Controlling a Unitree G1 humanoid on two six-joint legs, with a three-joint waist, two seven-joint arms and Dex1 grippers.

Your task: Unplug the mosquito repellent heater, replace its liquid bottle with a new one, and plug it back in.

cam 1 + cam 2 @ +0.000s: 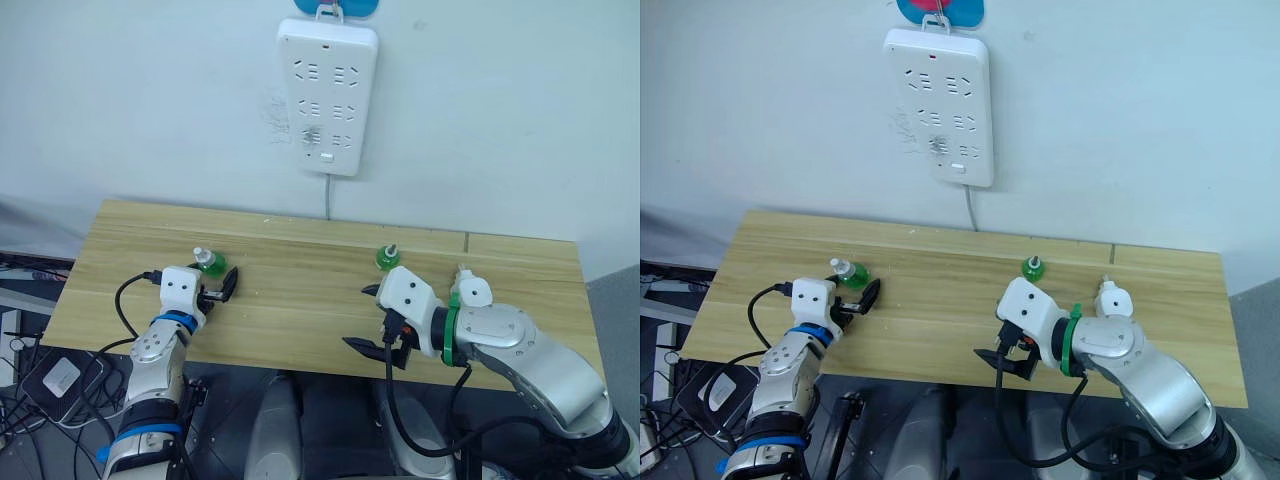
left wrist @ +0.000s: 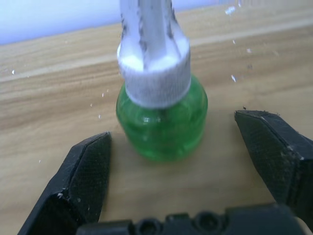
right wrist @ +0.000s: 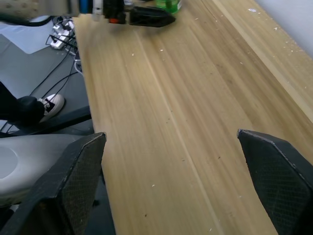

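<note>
While my left tool [image 2: 171,161] stands open around the small green liquid bottle with its white cap [image 2: 161,105] near the wooden tabletop's [image 1: 300,290] left end, I judge the bottle pick-up is in hand; closing comes next. My right tool [image 1: 372,318] hangs open at the front edge.

Wall power strip [image 1: 328,97] — wooden table [image 1: 300,300]

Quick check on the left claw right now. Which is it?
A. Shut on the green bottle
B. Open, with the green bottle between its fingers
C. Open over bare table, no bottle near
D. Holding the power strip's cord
B. In the left wrist view the left claw is open, its fingers on either side of the green bottle, not touching it.
</note>
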